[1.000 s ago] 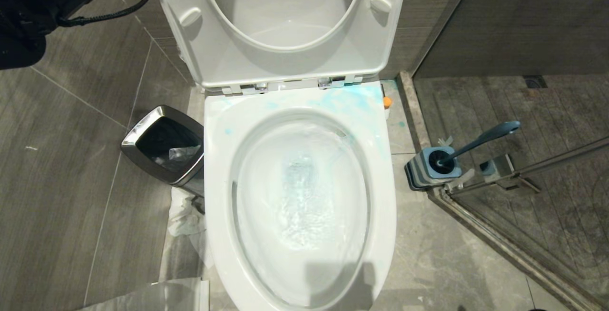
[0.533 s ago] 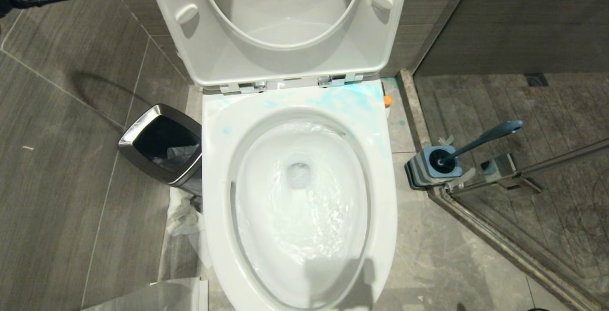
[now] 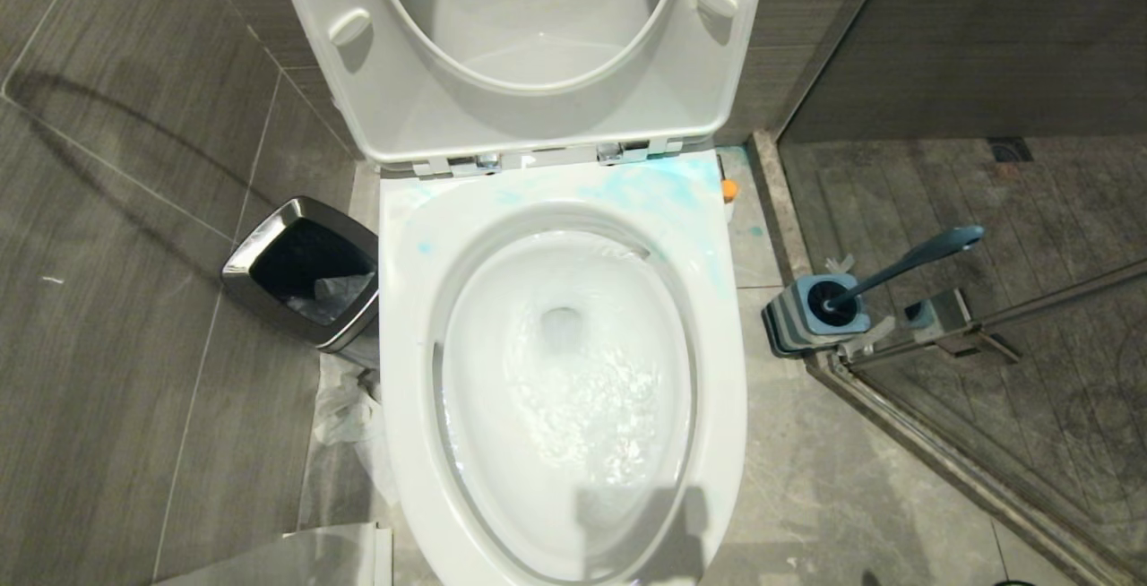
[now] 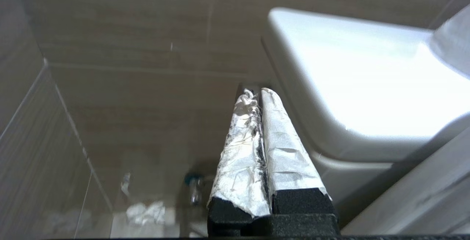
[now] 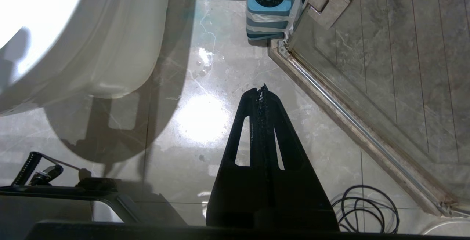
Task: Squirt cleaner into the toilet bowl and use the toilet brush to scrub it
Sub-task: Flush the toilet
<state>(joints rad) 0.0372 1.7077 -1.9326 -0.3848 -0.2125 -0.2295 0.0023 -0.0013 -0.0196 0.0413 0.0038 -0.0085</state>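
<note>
1. I read the water churning in the toilet bowl [image 3: 564, 389] as a flush; blue cleaner smears sit on the rim at the upper centre of the head view, so I judge the squirting and scrubbing done.
2. The toilet brush [image 3: 896, 268] stands in its holder [image 3: 811, 317] at right of the frame, beside the bowl, untouched.
3. My left gripper [image 4: 257, 97] is empty with its fingers together, beside the cistern [image 4: 367, 86].
4. My right gripper [image 5: 262, 93], also pressed together on nothing, hangs over the floor.
5. Next I'd check the bowl once the water settles and park the left arm.
</note>
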